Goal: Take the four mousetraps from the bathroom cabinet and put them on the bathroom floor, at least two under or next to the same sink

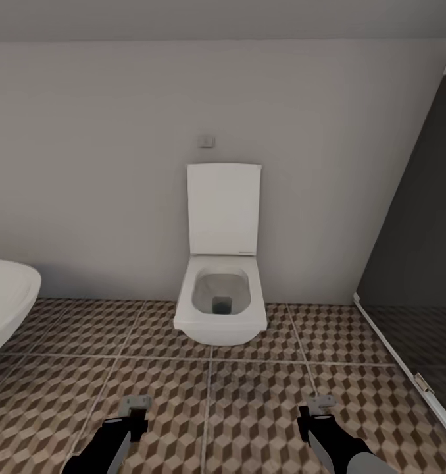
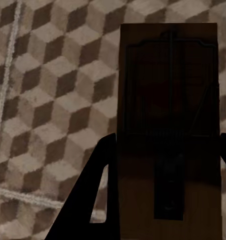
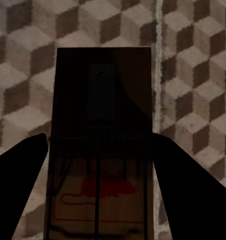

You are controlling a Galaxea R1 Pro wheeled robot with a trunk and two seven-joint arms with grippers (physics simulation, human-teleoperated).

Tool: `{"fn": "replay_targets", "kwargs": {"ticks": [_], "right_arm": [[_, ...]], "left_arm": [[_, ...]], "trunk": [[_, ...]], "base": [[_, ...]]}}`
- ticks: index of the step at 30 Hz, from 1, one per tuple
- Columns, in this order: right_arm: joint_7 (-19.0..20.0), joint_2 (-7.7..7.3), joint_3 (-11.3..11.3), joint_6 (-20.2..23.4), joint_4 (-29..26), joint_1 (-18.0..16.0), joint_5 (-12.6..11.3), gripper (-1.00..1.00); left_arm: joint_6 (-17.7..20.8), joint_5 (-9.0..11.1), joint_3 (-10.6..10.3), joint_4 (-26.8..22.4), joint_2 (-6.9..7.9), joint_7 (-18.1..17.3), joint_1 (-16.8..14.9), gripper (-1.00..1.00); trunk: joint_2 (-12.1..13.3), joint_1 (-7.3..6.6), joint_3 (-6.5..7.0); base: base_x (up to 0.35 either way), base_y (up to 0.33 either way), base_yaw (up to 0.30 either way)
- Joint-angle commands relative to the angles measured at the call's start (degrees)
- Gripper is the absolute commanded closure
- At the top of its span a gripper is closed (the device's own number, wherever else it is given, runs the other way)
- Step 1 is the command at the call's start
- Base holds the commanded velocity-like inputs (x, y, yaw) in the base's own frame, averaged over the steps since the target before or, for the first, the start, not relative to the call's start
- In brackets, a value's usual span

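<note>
Both grippers, left gripper [image 2: 163,200] and right gripper [image 3: 98,185], each clamped 1 mousetrap [image 2: 168,120] edgewise; light, stiff, seemingly slip-prone boards.

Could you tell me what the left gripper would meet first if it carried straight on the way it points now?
Probably the cube-patterned tiled bathroom floor: the left gripper, shut on a brown wooden mousetrap, points down at it, with nothing visible between. Depth is unclear.

Bathroom: toilet [image 1: 220,289], tiled floor [image 1: 249,395]

White toilet [image 1: 220,289] with raised lid against a plain grey wall [image 1: 98,164], dark glass partition [image 1: 417,263] beside it
</note>
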Motion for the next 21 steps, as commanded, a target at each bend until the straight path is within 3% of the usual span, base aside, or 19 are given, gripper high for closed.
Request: {"fn": "replay_targets", "kwargs": {"ticks": [1, 21], "right_arm": [[-0.14, 0.02, -0.02, 0.48, -0.12, -0.01, 0.59, 1.00], [-0.14, -0.03, -0.06, 0.45, -0.12, -0.04, 0.67, 1.00]], "left_arm": [[0.29, -0.66, 0.32, -0.08, -0.06, -0.08, -0.02, 1.00], [0.27, -0.60, 0.43, -0.12, -0.07, 0.00, -0.02, 1.00]], "trunk": [[-0.02, 0.01, -0.05], [-0.02, 0.01, -0.05]], "base": [[0.230, 0.188, 0.000], [0.238, 0.188, 0.000]]}}
